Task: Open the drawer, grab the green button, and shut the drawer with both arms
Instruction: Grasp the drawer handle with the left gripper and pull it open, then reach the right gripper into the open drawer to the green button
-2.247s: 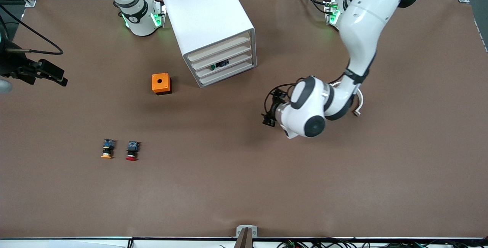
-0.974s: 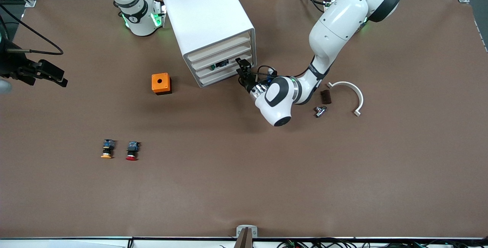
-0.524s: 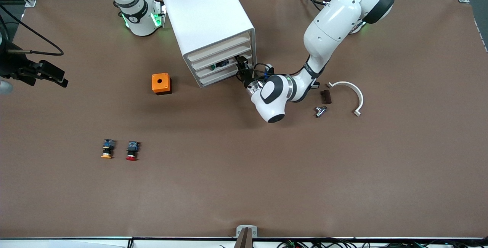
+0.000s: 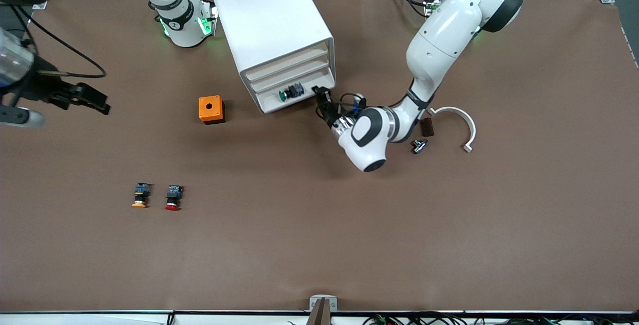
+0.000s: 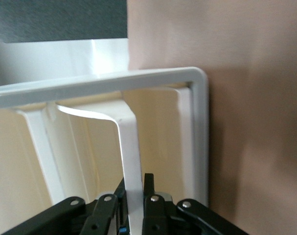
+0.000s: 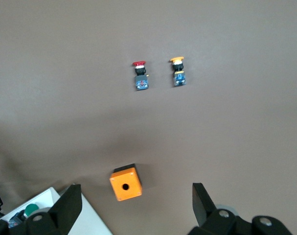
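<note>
Item 1 — wide, shallow white plastic drawer [image 4: 292, 99], second from the bottom of the white rounded-edge cabinet [image 4: 269, 25] at upper centre of the front view. I see it drawn partway out.

Item 2 — small green-capped push button [image 4: 291, 92] with a black-and-blue body, lying in that drawer, cap toward the right arm's end of the table.

Item 3 — left gripper [image 4: 321, 96], at the drawer's corner toward the left arm's end. In the left wrist view its black fingers [image 5: 149, 193] are pinched together on the drawer's thin white front wall [image 5: 130, 161].

Item 4 — right gripper [image 4: 85, 98], at the left edge of the front view, waiting over bare brown table [image 4: 319, 225]. Its fingers [image 6: 70, 208] stand wide apart, holding nothing.

Item 5 — orange cube box [image 4: 211, 109] with a round hole on top, beside the cabinet.

Item 6 — orange-capped button [image 4: 141, 196] and red-capped button [image 4: 172, 198], side by side, lower left.

Item 7 — curved white plastic clip [image 4: 462, 120], a dark brown block [image 4: 426, 126] and what looks like a small metal fitting [image 4: 418, 145], centre right by the left arm.
</note>
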Robot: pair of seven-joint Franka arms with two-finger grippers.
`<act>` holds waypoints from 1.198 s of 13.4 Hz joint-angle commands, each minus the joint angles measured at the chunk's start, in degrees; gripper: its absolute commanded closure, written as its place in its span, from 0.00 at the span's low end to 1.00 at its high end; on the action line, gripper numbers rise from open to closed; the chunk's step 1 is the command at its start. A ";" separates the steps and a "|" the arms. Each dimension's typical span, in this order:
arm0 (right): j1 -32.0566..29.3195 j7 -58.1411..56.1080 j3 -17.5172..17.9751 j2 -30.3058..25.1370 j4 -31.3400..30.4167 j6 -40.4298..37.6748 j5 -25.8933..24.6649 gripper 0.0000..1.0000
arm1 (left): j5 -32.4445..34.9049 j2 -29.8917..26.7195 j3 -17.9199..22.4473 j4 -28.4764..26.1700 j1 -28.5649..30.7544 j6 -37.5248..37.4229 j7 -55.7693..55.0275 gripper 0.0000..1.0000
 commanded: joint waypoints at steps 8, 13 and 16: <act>20.00 44.08 -0.12 10.49 0.48 10.70 0.25 0.00 | -0.52 -0.21 2.00 5.48 7.73 0.42 6.45 0.31; 29.76 66.50 -0.12 16.65 -1.19 22.81 0.60 0.00 | 0.19 -0.82 3.57 8.46 8.53 0.33 6.71 0.01; 33.20 75.67 -0.12 19.46 -4.96 33.10 0.52 0.00 | 0.54 -1.70 5.68 9.26 8.70 0.33 9.25 0.01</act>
